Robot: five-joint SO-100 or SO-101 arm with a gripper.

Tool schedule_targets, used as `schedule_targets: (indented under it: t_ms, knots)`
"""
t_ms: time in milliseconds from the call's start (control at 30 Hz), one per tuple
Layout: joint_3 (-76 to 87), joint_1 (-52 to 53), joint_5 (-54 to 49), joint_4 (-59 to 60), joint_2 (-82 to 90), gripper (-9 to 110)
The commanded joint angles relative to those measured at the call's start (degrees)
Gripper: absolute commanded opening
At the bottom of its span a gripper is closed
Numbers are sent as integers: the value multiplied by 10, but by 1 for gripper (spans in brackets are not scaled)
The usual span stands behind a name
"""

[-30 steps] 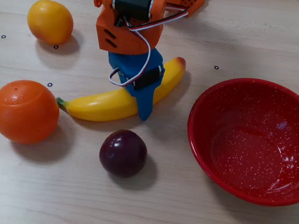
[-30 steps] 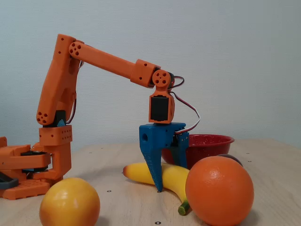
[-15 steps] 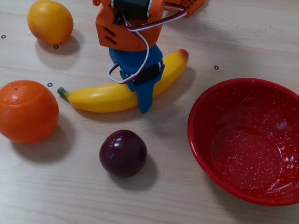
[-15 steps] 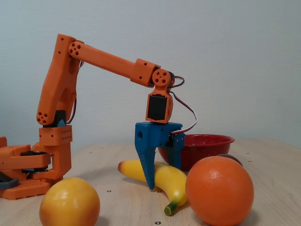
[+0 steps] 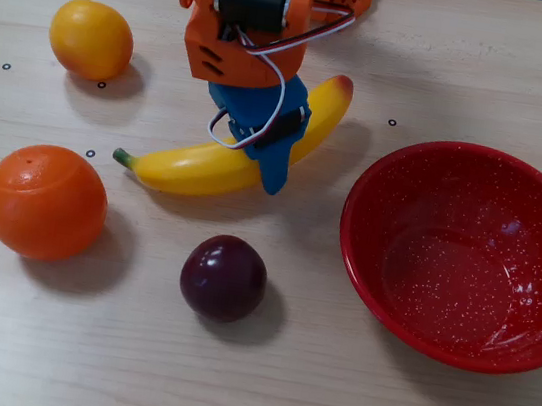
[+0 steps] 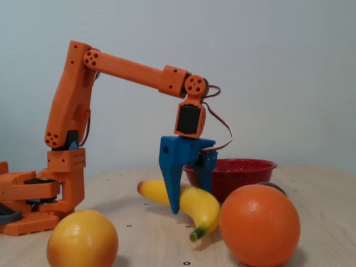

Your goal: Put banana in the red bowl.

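The banana (image 5: 206,162) runs on a diagonal in the overhead view, its green stem tip toward the lower left near the large orange (image 5: 46,202) and its reddish-orange end toward the upper right. In the fixed view the banana (image 6: 199,207) tilts, stem end lowest and nearest the camera, and it appears clear of the worktop (image 5: 450,77) (the stem tip hangs just above the wood). It sits between the small yellow-orange fruit (image 5: 91,38) and the red bowl (image 5: 466,253), well short of the bowl's rim, with the dark plum (image 5: 223,277) below it in the overhead view.

The blue end effector (image 5: 272,163) is clamped across the banana's middle, one finger on each side; in the fixed view the end effector (image 6: 189,203) points straight down.

Compared with half a second ago, the banana has risen and shifted slightly toward the upper right in the overhead view, and the stem tip has moved away from the orange. The other fruits and the bowl have not moved.

The orange arm (image 6: 130,69) reaches from its base at the left of the fixed view, upper link steep, forearm sloping down to the right, wrist bent downward.
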Motion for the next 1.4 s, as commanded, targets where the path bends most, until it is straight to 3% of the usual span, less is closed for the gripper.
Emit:
schedule_targets:
  t_ms: [0,900,1367]
  knots:
    - [-55,-12,13,14,117,0]
    - [68,-59,38,78,404,0]
    - [-105,-196,104,83,337,0]
